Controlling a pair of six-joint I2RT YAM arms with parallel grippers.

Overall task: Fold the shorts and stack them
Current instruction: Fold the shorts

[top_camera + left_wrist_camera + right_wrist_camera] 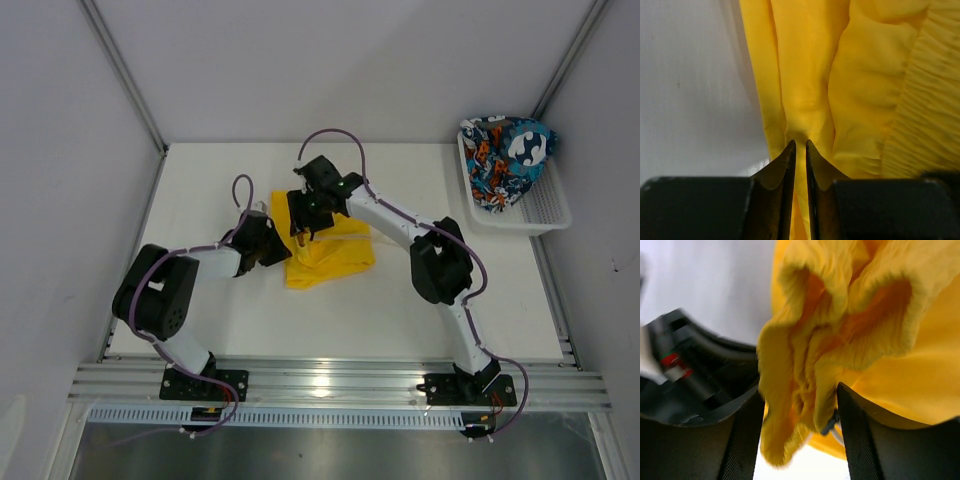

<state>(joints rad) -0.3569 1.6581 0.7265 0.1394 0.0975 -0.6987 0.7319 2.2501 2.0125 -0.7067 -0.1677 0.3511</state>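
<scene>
Two-arm workspace seen from above and from both wrists. The white mesh basket (pixel 545 212) stands at the far right corner of the table (pixel 400 320) and holds the printed shorts (pixel 505 158), a crumpled heap in teal-blue, orange, black and white that rises above the rim. The yellow shorts (pixel 328 255) lie outside the basket, on the table near its centre, partly bunched between the two grippers and well apart from the basket. The left arm rises from its base, bends back at the shoulder and extends its forearm low and to the right, so that the left gripper (pixel 272 240) meets the left edge of the yellow cloth. The left wrist view shows the left gripper (pixel 800 145) with its jaws almost together, pinching a narrow fold of the yellow shorts (pixel 840 90). The right arm runs up from its base to a raised elbow, and its forearm then reaches left and away, placing the right gripper (pixel 305 212) over the far edge of the garment. In the right wrist view the right gripper (pixel 799 392) has its jaws wide apart, and the gathered waistband (pixel 840 315) hangs bunched in the gap without being clamped. A drawstring tip (pixel 830 425) shows beside one finger.
</scene>
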